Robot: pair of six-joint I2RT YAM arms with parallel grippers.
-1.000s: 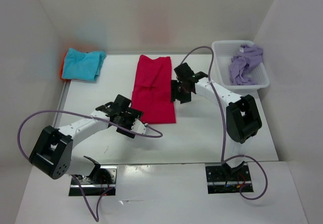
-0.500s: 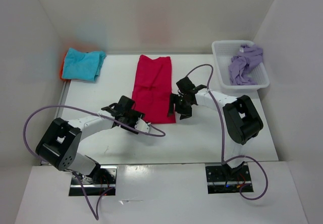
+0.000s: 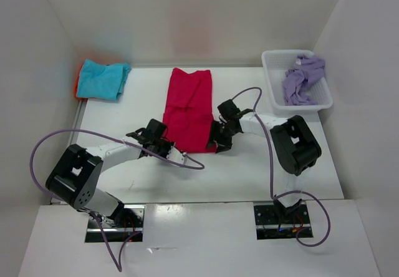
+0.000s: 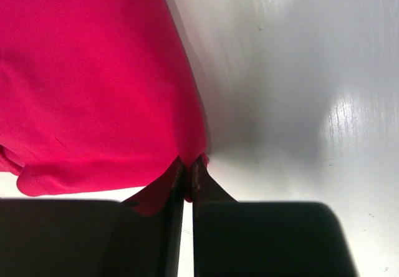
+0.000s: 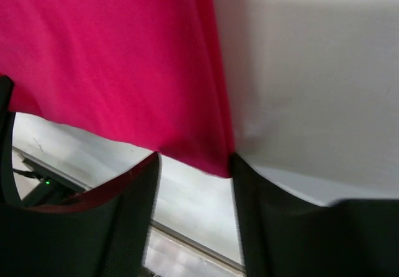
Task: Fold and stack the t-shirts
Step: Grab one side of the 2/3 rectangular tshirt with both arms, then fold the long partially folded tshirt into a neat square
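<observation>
Magenta-red shirt [image 3: 189,108]: long narrow strip, smooth, flat on the counter [image 3: 262,165].
Left tool [image 4: 187,168]: clenched on its near corner.
Right tool [image 5: 194,163]: spread, straddling the other near corner.

White mesh basket [image 3: 270,80], white table [image 3: 249,171]

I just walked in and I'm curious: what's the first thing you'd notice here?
The bright magenta-red shirt spread in the middle of the table, with the left gripper pinching its near left corner and the right gripper open around its near right corner. Then the lavender shirt heaped in the white basket at the far right.
</observation>
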